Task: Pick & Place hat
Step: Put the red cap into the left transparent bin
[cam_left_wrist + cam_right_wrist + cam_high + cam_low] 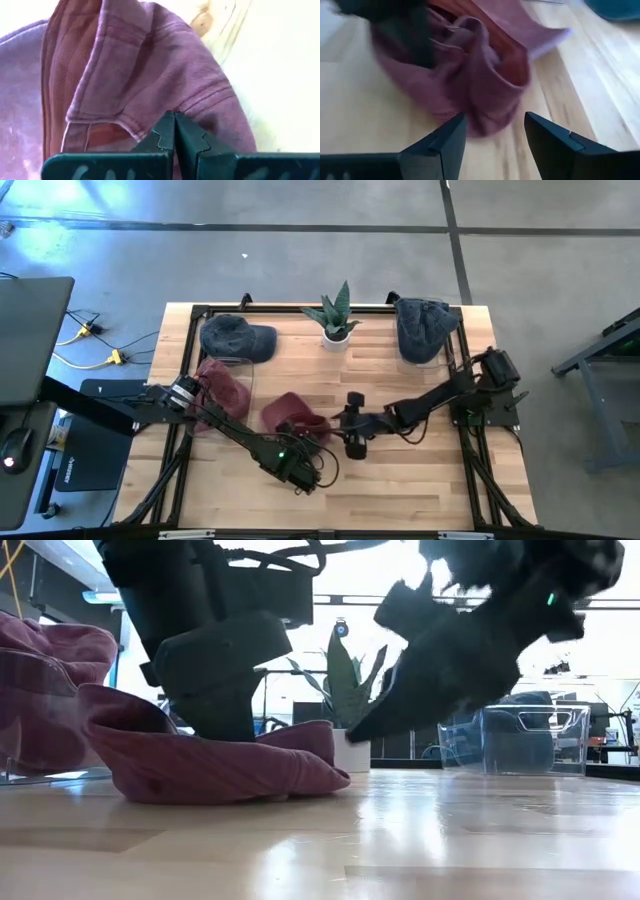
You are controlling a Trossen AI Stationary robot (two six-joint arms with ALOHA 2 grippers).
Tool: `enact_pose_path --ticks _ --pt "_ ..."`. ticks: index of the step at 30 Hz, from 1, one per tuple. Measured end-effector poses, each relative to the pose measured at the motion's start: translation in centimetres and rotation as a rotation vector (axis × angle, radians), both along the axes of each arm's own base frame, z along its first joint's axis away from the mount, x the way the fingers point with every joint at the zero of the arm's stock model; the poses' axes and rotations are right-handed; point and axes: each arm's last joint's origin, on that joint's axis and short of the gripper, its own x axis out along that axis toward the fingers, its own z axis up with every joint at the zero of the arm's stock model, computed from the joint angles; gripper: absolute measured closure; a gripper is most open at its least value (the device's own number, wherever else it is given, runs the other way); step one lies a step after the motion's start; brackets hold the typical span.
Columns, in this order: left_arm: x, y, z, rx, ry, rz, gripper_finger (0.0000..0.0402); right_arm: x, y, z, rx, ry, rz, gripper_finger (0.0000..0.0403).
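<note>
A crumpled maroon hat (290,412) lies on the wooden table near its middle, and its underside rests on the wood (220,775). My left gripper (297,435) comes at it from the near-left and is shut on its cloth (174,122). My right gripper (340,425) stands open just right of the hat, tilted down toward it. The hat lies ahead of its two fingers (495,135), which touch nothing. My left gripper pinches a seamed edge of the maroon hat (142,131) between its shut fingertips. The fingers slant down from above and from the table's near side. The hat stays crumpled and slack, with its bottom on the table.
A potted plant (335,320) stands at the far middle. A blue hat (237,338) sits at the far left. Another maroon hat (220,385) lies in a clear bin at the left. A blue hat in a clear bin (425,328) is at the far right.
</note>
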Motion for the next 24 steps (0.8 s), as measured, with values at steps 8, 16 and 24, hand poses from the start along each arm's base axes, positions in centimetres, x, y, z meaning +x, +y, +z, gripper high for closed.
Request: enact_pose_path --ticks 8,16,24 --pt "0.3 -0.1 -0.1 0.006 -0.021 -0.012 0.0397 1.9 -2.5 -3.0 0.153 -0.106 0.046 0.0195" --pt "0.1 0.0 -0.3 0.014 -0.017 -0.016 0.0397 3.0 -2.8 -4.3 0.119 -0.156 0.024 0.0262" --pt "-0.5 0.2 -1.8 -0.02 -0.003 -0.02 0.0397 2.3 -2.5 -1.8 0.042 -0.139 -0.059 0.0386"
